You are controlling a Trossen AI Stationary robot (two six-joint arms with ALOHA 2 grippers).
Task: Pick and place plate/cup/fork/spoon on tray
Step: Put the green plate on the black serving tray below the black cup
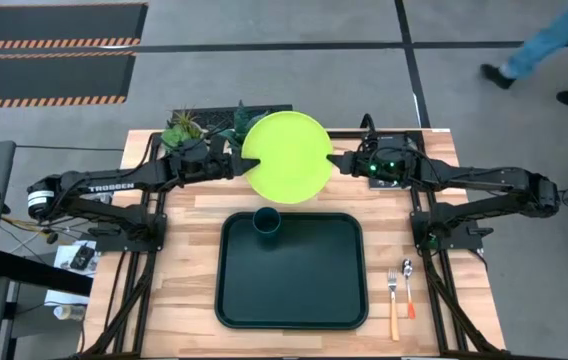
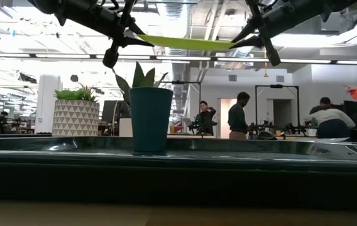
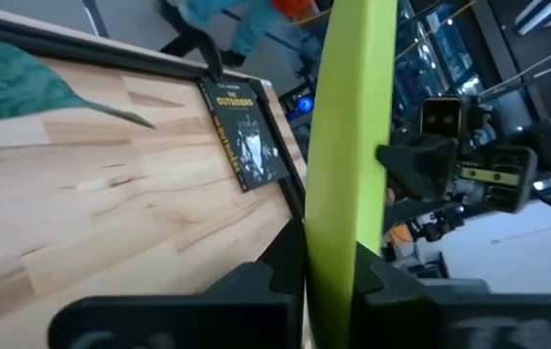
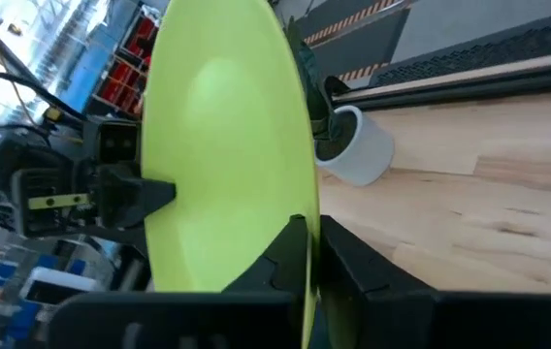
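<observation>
I am holding the plate (image 1: 286,155) up in the air with both of my tools. My left tool (image 1: 236,160) pinches the left edge of the plate, and my right tool (image 1: 336,161) pinches the right edge. Only the left one is clenched tight on the rim. In my left wrist view the plate (image 3: 351,145) shows edge-on, squeezed between my two dark fingers (image 3: 280,262). In my right wrist view I see the round green face of the plate (image 4: 227,145), and my other tool grips its far edge.

The plate hangs over the far part of the worktop (image 1: 189,250), just past the far edge of the tray (image 1: 304,290). From the low view the plate (image 2: 181,43) is flat and level, high above everything.

The tray lies in the middle of the worktop, near the front. The cup (image 1: 267,222) stands upright inside the tray, at its far left side. In the low view the cup (image 2: 150,119) stands tall on the tray.

The fork (image 1: 393,295) and the spoon (image 1: 407,285) lie side by side on the worktop, just right of the tray. The spoon is the one farther right.

Some plants (image 1: 189,125) sit at the far left edge of the worktop. A small black book (image 3: 246,136) lies on the wood at the far right. A white pot (image 4: 358,145) stands near the plants.

People (image 2: 238,116) stand in the room far behind the worktop.
</observation>
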